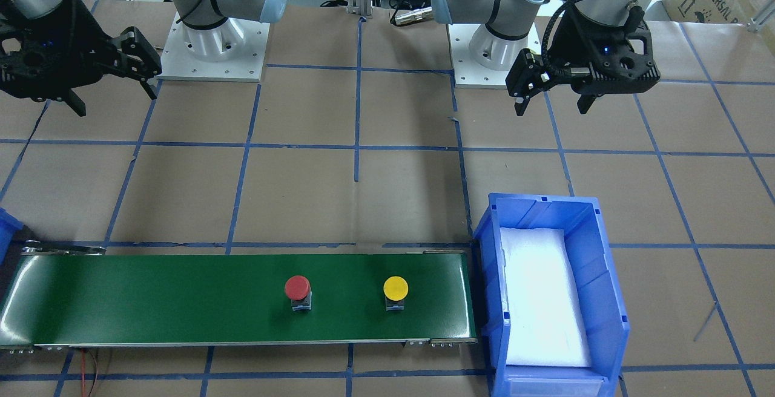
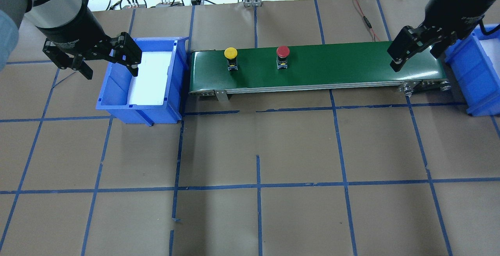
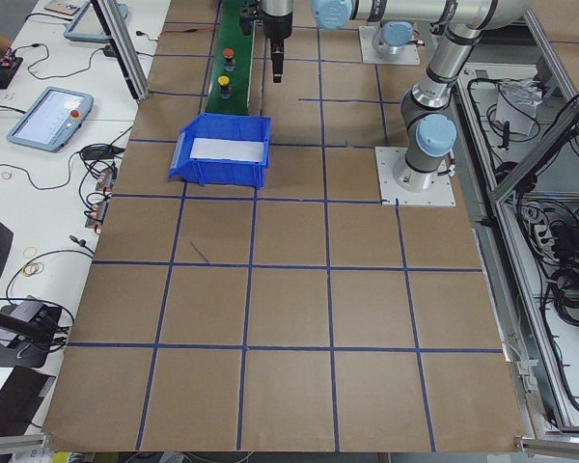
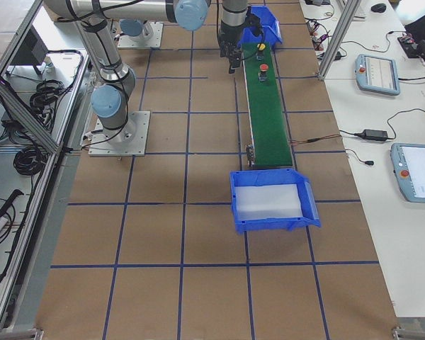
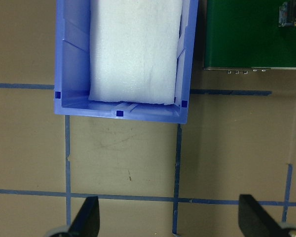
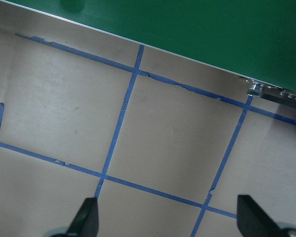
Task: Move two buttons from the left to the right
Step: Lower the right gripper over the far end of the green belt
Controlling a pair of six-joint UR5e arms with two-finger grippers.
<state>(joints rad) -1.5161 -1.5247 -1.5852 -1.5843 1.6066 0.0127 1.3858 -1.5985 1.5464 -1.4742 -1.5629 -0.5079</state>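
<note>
1. The two buttons sit on the green belt (image 2: 351,61). Nothing is holding them.
2. The yellow button (image 2: 231,53) is near the belt's left end. It is close to the left blue bin (image 2: 117,105).
3. The red button (image 2: 283,51) stands a bit further along, near the middle of the belt. The two buttons are apart and do not touch.
4. Both buttons stand upright with their round caps on top.
5. The left gripper (image 2: 111,72) hangs in the air by the left blue bin. Its fingers are spread wide and hold nothing.
6. In the left wrist view, the near end of this bin and the brown table are below the gripper. The yellow button shows only at the top right corner, off to the side.
7. The bin has a white pad (image 5: 135,49) inside.
8. The right gripper (image 2: 416,59) hangs near the belt's right end. Its fingers are spread wide too, and it holds nothing.
9. The red button is well apart from the right gripper, far back along the belt.
10. Another blue bin (image 2: 480,76) sits past the belt's right end.
</note>
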